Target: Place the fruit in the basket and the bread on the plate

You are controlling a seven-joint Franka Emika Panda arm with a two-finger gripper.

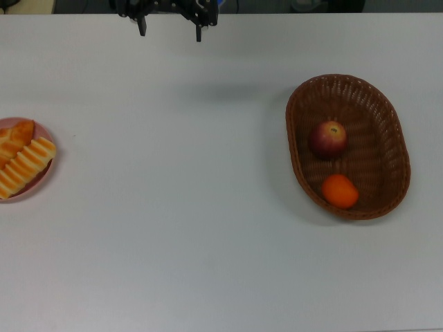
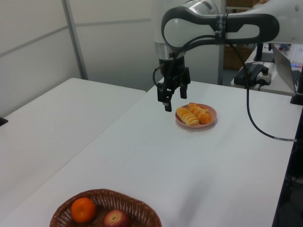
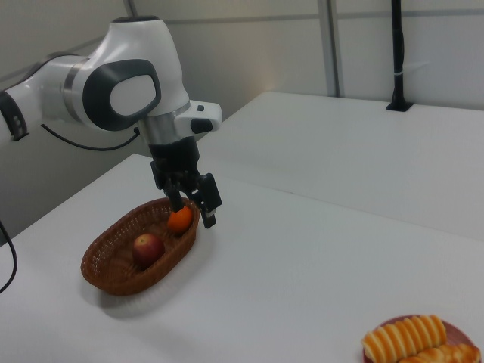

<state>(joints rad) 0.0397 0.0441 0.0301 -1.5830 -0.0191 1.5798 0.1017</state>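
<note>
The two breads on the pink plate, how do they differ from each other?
The ridged roll has pale cream stripes across it; the braided loaf looks knobbly and a deeper orange. In the top view the roll shows whole, while the loaf is cut by the top view's left edge. Both are elongated, golden, and lie side by side on the plate.

I see my arm (image 2: 222, 26) reaching out level, its white and grey links bending down at the wrist (image 3: 170, 140). My end effector (image 2: 166, 97) hangs in the air, pointing downward, well above the counter (image 2: 156, 156) and touching nothing. Its two dark fingers (image 1: 199, 31) stand spread apart with empty space between them. In the top view only the fingertips show, at the counter's far edge.
</note>
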